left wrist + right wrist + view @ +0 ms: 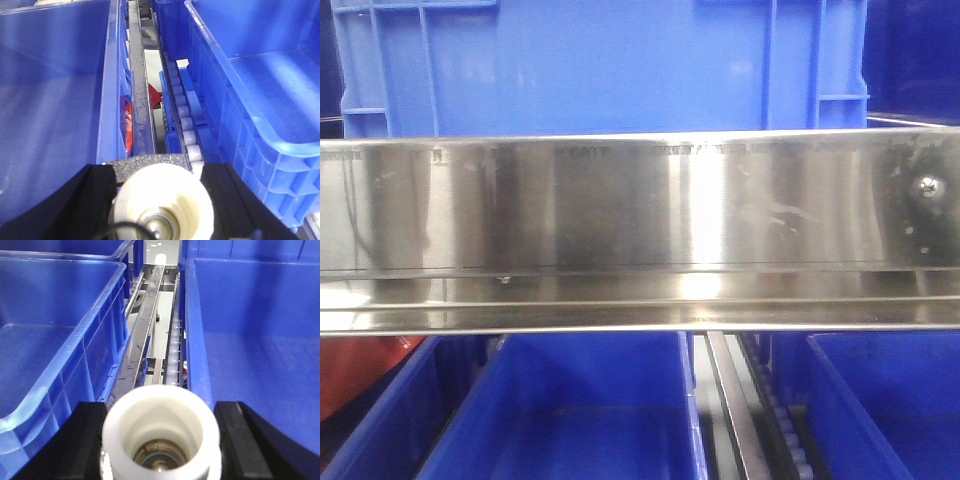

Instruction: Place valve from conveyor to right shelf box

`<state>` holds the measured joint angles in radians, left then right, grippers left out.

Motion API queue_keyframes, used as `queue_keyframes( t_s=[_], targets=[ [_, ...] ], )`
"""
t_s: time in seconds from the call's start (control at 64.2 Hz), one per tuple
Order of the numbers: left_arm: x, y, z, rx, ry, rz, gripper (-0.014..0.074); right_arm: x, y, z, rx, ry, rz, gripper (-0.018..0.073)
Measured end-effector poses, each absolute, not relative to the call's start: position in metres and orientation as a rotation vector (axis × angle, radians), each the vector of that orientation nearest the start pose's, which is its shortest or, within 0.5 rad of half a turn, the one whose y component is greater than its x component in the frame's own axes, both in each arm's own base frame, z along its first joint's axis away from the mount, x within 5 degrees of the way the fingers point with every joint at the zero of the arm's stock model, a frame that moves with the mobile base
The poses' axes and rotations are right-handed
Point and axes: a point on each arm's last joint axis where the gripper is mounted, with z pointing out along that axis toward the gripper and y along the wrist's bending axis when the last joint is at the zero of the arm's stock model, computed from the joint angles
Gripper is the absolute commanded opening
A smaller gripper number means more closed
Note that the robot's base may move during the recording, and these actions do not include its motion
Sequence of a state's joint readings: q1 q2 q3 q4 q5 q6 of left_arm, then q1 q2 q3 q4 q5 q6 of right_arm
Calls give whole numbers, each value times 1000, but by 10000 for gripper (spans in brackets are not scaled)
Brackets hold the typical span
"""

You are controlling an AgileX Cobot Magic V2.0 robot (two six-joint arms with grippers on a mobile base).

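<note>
In the left wrist view my left gripper (pixel 160 172) is an empty suction cup (pixel 165 197). Its white ringed end faces the camera, with silvery metal inside, and its black mount shows on both sides. It hangs over the gap between two blue boxes. In the right wrist view my right gripper (pixel 161 407) is a second empty suction cup, white end towards the camera, over the gap beside the right blue box (pixel 192 340). The conveyor is out of view. Neither gripper shows in the front view.
A wide steel shelf rail (pixel 640 230) crosses the front view, with blue boxes above (pixel 600 70) and below (pixel 570 410). White roller tracks (pixel 180 105) (pixel 172 350) and steel bars (pixel 145 325) run between boxes. Blue boxes flank each gripper (pixel 107 90) (pixel 225 75) (pixel 85 335). A red item (pixel 127 122) lies below.
</note>
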<state>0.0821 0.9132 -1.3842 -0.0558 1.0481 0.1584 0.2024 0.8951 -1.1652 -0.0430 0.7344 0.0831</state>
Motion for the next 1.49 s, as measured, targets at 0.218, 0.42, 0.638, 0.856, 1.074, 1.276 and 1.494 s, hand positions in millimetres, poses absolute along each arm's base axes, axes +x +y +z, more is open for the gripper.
queue_keyframes(
  t_s=[0.218,0.42,0.638,0.856,1.074,1.276,1.494],
  targets=[
    [139,7,479,80,2059,82,-111,162,31,442,-127,1946,141,-162],
    [139,7,479,80,2059,82,-111,162,31,442,-127,1946,141,-162],
    [139,7,479,79,2051,83,-111,162,31,442,-127,1946,141,-162],
    [142,8,486,74,1974,91,-111,162,31,442,-127,1946,141,-162],
    [143,8,488,72,1947,93,-111,163,31,442,-126,1944,142,-162],
    [145,8,492,68,1899,96,-111,162,31,444,-127,1934,144,-162],
    [167,-4,502,117,1849,8,-111,170,44,478,-241,1845,140,-162]
  ],
)
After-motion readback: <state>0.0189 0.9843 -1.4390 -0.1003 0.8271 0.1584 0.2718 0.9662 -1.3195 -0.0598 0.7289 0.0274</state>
